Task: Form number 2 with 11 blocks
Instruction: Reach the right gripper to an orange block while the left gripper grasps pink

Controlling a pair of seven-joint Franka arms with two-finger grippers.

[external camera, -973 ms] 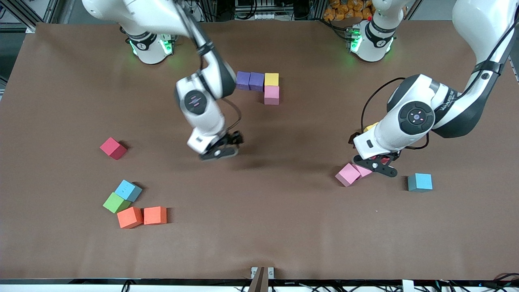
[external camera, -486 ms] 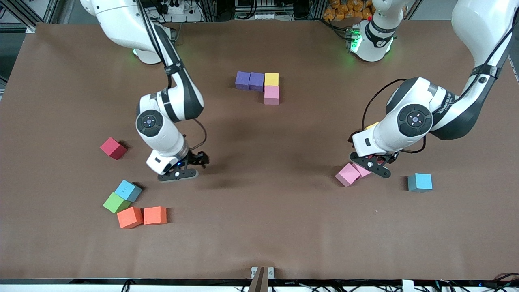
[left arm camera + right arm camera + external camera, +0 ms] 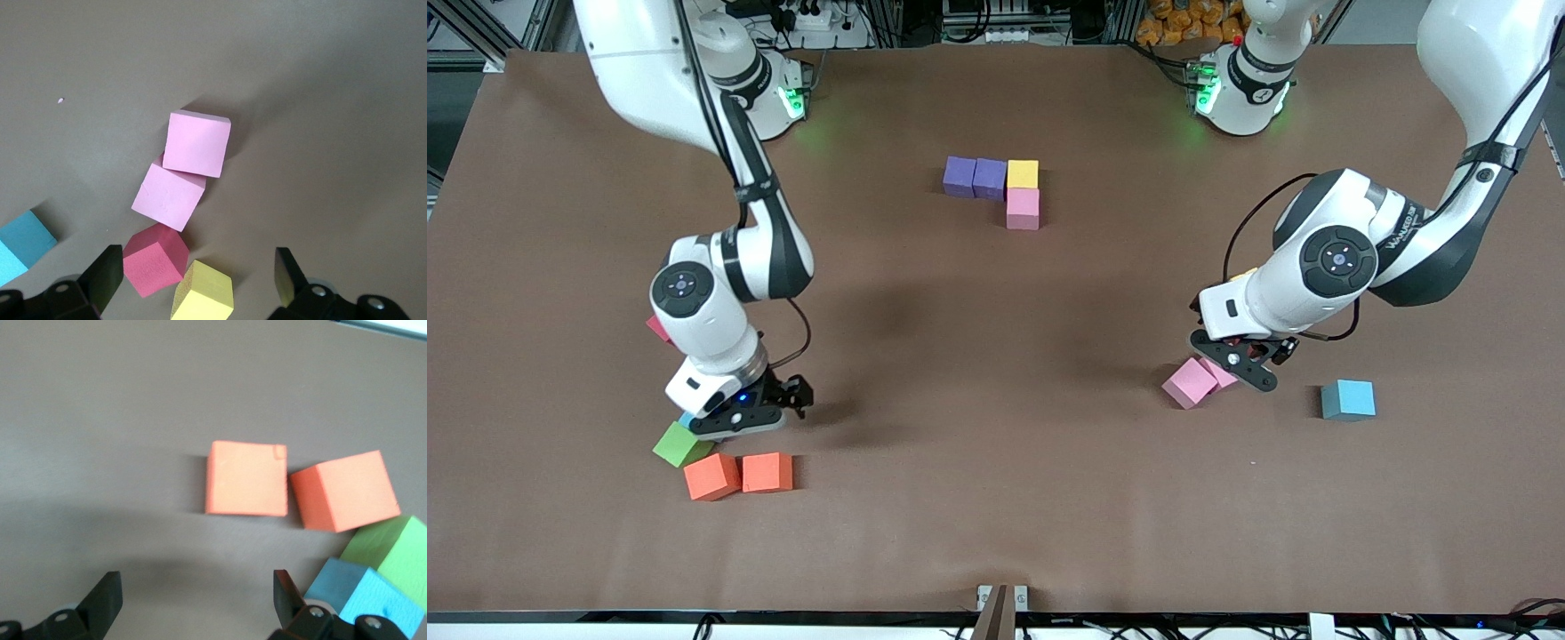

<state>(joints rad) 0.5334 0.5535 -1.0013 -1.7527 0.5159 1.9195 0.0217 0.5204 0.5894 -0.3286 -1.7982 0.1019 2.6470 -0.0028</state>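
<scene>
- Front view, right gripper (image 3: 740,425): it hangs low over the cluster of blocks at the right arm's end of the table, jaws apart and holding nothing.
- Right wrist view: the fingers (image 3: 100,600) stand wide, bare table between them. Ahead of the jaws lie two orange blocks (image 3: 247,479), nearly touching; a light blue block (image 3: 363,597) sits just beside one finger, with the green block (image 3: 400,550) against it.
- Front view: the red block (image 3: 658,329) shows only as a corner, mostly hidden by the right arm.
- Left gripper (image 3: 1240,360): it hovers over the loose blocks at the left arm's end, jaws apart and holding nothing.
- Left wrist view: a red block (image 3: 157,260) and a yellow block (image 3: 203,293) lie between the open fingers (image 3: 100,280), touching neither. Two pink blocks (image 3: 180,170) lie just ahead of the jaws, touching each other.
- Another light blue block (image 3: 1347,399) lies apart, outside the left jaws.
- Number 2 (image 3: 1000,188): only begun near the arms' bases, well clear of both jaws. Two purple blocks (image 3: 974,177) and a yellow block (image 3: 1023,173) form a row; a pink block (image 3: 1023,209) adjoins the yellow one on the camera side.
</scene>
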